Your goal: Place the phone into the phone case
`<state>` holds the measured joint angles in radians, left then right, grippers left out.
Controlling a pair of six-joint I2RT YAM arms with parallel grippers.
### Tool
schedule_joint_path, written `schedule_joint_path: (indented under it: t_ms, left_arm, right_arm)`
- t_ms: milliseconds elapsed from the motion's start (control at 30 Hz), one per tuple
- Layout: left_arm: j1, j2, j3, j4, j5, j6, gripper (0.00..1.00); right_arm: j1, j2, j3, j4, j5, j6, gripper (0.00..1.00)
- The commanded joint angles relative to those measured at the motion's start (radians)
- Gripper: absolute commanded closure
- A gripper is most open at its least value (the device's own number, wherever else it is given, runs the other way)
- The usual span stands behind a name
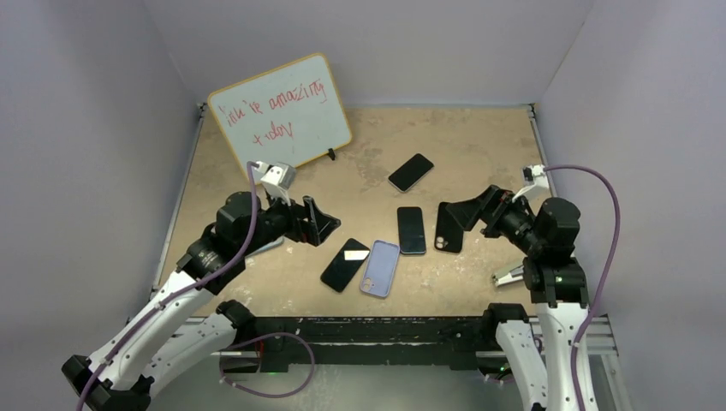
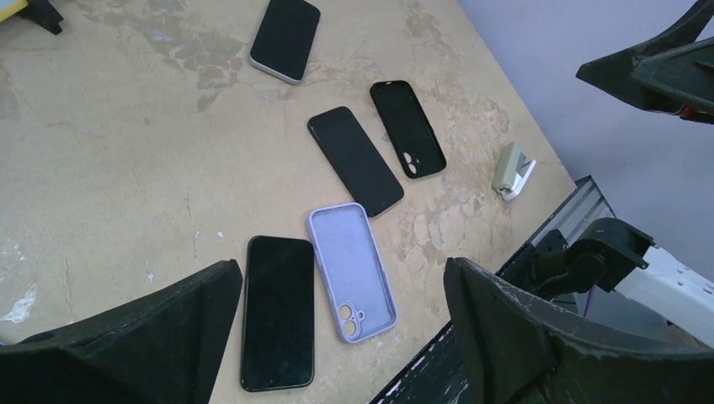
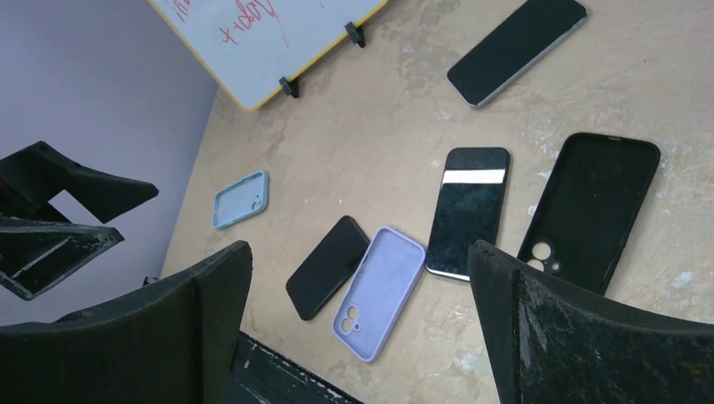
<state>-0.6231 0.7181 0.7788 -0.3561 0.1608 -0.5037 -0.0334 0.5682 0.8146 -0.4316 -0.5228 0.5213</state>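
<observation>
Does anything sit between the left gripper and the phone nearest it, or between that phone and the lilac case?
Nothing visible does. The left gripper hovers open near the phone with only air between them. The phone lies close beside the lilac case, with nothing between the two.

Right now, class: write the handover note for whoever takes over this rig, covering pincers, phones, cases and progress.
Left pincer: open, empty. Right pincer: open, empty. Both are above the table.
Near phone lies beside the lilac case; middle phone beside the black case; far phone alone.
Done: nothing, no phone sits in either case.
Left: pick a phone, seat it in a case.
</observation>
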Motion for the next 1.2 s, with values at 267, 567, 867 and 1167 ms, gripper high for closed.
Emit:
schedule_joint_path:
  t_ms: [267,567,867,1167]
  left_arm:
    - [0.000,0.060,0.020,0.045,-0.037,0.097,0.06]
    - [0.000,0.105,0.034,0.020,-0.059,0.153,0.06]
    - [-0.001,0.103,0.048,-0.062,-0.073,0.185,0.06]
    - [-0.001,0.103,0.070,-0.123,-0.087,0.233,0.06]
  right_arm:
    - [0.003,0.003,0.013,-0.073,0.203,0.008,0.01]
    - [0.003,0.072,-0.014,-0.068,0.196,-0.005,0.01]
    - [0.005,0.168,-0.124,0.027,0.215,0.048,0.16]
    - [0.252,0.406,-0.106,0.153,0.467,0.112,0.02]
